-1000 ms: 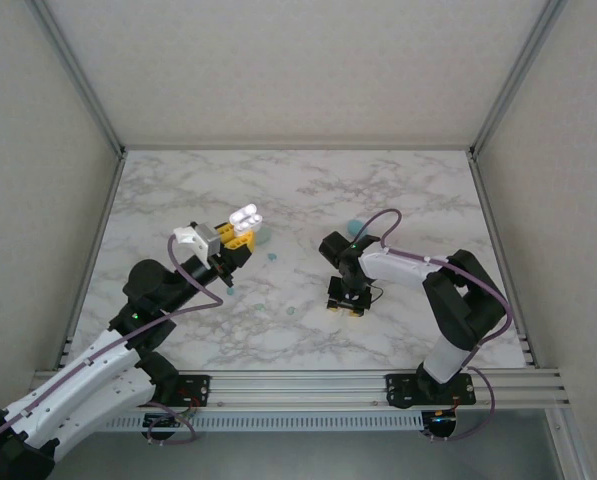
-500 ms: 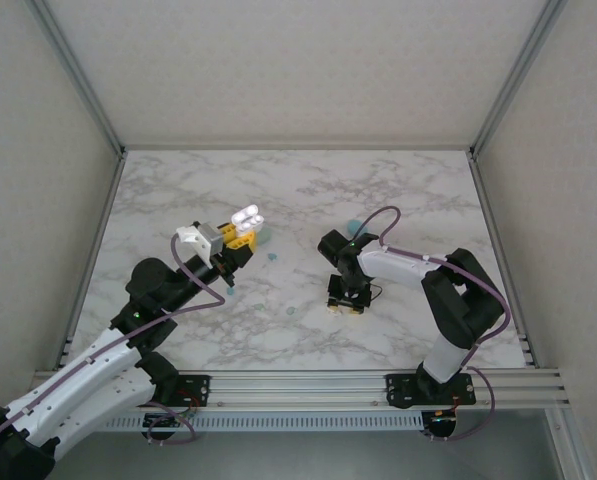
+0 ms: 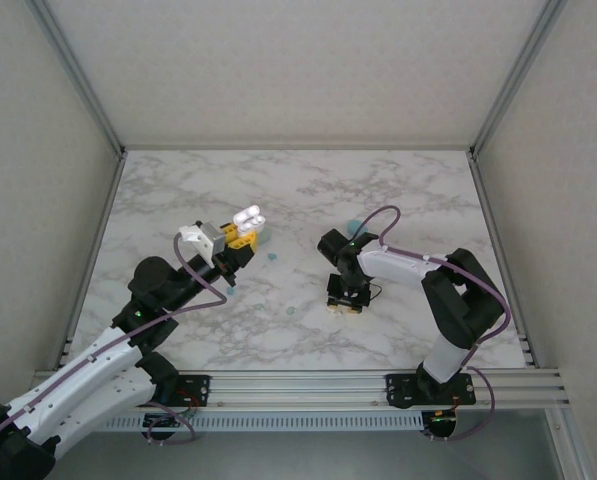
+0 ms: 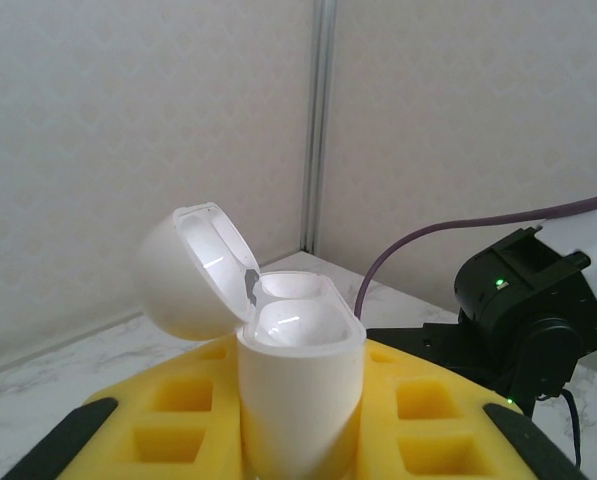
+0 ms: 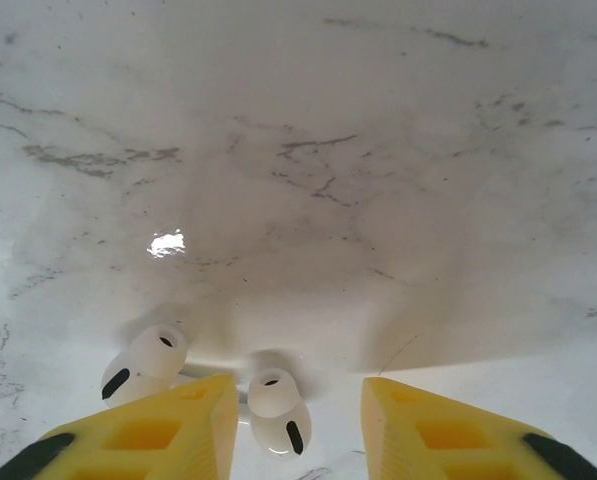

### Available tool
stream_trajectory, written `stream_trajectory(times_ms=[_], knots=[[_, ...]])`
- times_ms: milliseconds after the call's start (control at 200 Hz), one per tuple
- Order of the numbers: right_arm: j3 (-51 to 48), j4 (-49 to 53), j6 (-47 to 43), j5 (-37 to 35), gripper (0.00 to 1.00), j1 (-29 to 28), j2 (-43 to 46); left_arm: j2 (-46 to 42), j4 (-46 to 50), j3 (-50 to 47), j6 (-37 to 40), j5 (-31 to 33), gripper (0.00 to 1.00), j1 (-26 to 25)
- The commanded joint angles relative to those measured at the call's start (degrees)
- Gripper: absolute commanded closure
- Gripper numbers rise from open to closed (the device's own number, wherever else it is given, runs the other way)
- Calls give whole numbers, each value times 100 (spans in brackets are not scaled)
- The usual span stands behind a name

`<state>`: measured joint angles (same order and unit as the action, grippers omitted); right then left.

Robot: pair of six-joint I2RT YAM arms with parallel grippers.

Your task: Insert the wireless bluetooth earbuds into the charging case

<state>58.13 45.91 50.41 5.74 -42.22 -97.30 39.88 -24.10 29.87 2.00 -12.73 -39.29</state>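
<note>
Left gripper (image 4: 300, 445) — clamped on the open charging case (image 4: 298, 350), lid hinged back toward 10 o'clock. Right gripper (image 3: 345, 306) — fingers spread, low over the table (image 5: 298, 150). One white earbud (image 5: 275, 405) lies in the gap, stem toward 9 o'clock; the second earbud (image 5: 143, 365) sits outside at 9 o'clock. The right arm is nearer.

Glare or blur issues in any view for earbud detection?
Right wrist: small specular spot on the marble table, soft shadow around the two white earbuds, both sharp. Left wrist: charging case crisp, highlights inside its lid. Top external: case blown out white.
</note>
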Motion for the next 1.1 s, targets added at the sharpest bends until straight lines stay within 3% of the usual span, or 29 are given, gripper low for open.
stream_trajectory(times_ms=[0, 686, 1096], knots=[[-56, 78, 61, 23, 64, -185, 1, -70, -26, 49, 71, 64, 90, -26], [-83, 604, -167, -473, 71, -265, 219, -79, -12, 55, 21, -9, 89, -27], [-47, 443, -401, -135, 71, -267, -17, -70, 19, 63, 20, 27, 89, -29]])
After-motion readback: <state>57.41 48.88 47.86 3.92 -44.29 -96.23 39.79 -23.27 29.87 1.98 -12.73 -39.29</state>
